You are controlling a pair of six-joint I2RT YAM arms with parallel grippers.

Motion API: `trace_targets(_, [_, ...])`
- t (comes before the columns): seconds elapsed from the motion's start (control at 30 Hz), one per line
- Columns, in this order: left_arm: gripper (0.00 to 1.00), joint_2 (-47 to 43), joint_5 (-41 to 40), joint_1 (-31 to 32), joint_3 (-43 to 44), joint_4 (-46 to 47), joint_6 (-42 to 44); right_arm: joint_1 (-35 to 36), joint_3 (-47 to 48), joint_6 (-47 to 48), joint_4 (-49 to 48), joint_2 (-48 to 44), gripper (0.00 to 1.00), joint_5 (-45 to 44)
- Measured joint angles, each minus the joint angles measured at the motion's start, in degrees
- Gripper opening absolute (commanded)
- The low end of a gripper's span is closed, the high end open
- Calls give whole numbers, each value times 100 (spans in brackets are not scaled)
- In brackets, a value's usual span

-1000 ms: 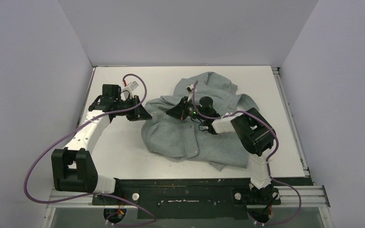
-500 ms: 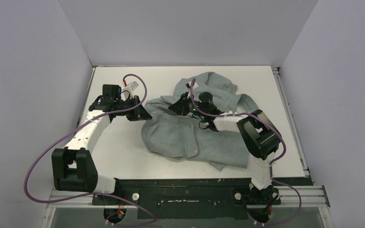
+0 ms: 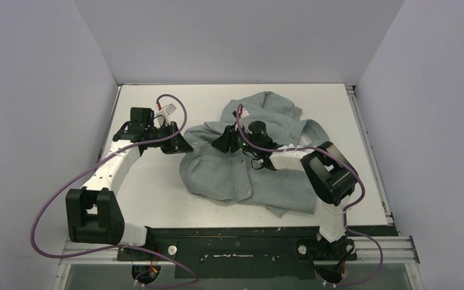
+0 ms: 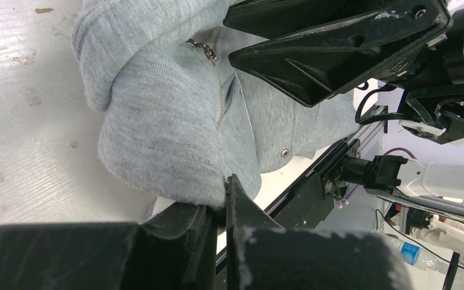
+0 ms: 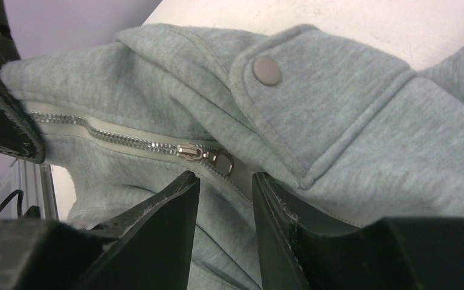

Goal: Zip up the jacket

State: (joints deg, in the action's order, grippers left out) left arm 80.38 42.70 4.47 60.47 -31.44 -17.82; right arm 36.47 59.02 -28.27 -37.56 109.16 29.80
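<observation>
Here, on the white counter (image 3: 151, 187), a crumpled light heather-grey sweatshirt-fabric jacket (image 3: 248, 172) lies centre-right. The left tool (image 4: 220, 208) is clamped on its fabric edge. The right tool (image 5: 225, 181), parted and empty, is nearer the small silver zipper pull (image 5: 208, 156). The pull sits just beyond its gap, and the zipper runs off to the left in the right wrist view.

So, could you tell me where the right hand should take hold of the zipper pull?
Grip the small metal tab trailing the slider, approaching straight ahead from where the right hand sits: the tab lies in line with the gap between its open fingers.
</observation>
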Motion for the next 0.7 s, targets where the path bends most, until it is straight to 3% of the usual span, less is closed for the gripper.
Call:
trace_targets(0.17, [0,4,-101,142,11,-33,50,0,-96,-74,195,-15,36,-247])
trace_targets(0.4, [0,339,-354,1049,597,-186,109,-37,-151,-31,848,-170,34,-752])
trace_targets(0.7, [0,354,-437,1132,763,-238,103,-57,-142,184,1285,-22,44,-804])
